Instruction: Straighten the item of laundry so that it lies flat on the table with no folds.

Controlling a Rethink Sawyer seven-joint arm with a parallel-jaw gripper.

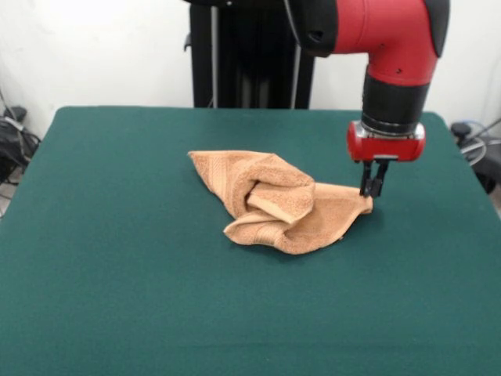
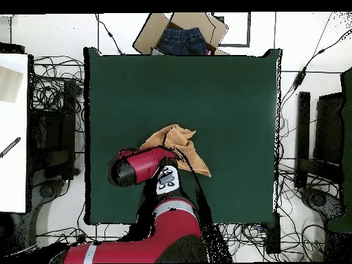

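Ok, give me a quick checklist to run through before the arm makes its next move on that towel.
1. Towel lying flat: not ok, it is bunched with folds rolled over its middle.
2. Pincer at a towel corner: ok, its tips are down at the corner on the picture's right in the front view.
3. Pincer closed on the cloth: cannot tell, the fingers look close together but the grip itself is unclear.
4. Bare table around the towel for spreading: ok, green top shows on every side.
5. Towel fully on the table: ok, well inside the edges.
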